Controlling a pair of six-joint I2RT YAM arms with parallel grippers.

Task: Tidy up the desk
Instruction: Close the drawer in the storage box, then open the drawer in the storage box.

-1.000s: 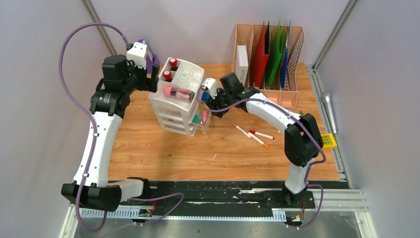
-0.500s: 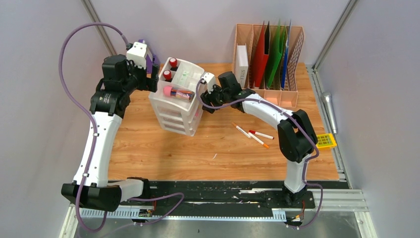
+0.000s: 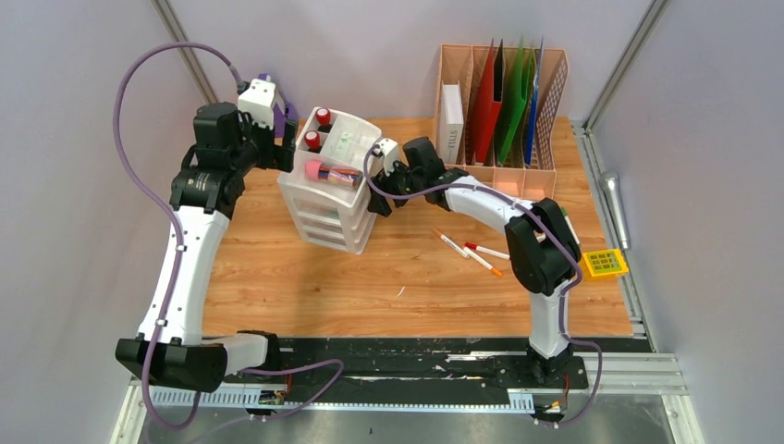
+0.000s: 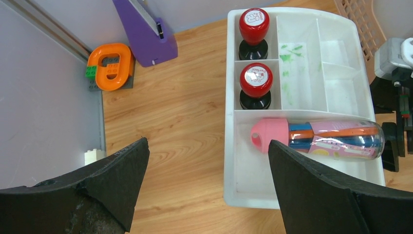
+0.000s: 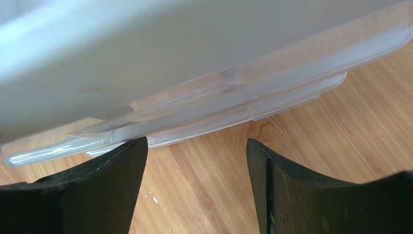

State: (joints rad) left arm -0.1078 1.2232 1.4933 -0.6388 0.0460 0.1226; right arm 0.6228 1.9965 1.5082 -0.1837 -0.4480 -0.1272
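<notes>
Desk surface filled the middle of the top view, with grey walls around it and the black rail along its near edge.

1. Arm pose. Your left arm rose from the near left corner, ran along the left edge and bent toward the far left corner. The left gripper pointed mostly sideways, high above the wood, just left of the white drawer unit. Your right arm rose from the near edge, folded at the elbow and reached low across the centre. The right gripper was at the drawer unit's right side.

2. Surroundings. The drawer unit stood between the two grippers. Its top tray held two red stamps and a pink-capped tube of pens. A purple stand and an orange block sat in the far left corner. A file rack stood at the far edge. Three markers lay loose right of centre, and a yellow item lay at the right edge.

3. Grippers. The left gripper's jaws stood wide apart, holding and touching nothing. The right gripper's jaws were also apart, with only bare wood between them and nothing clamped. The drawer fronts sat just above its fingertips; you could not tell whether one fingertip touched them.
</notes>
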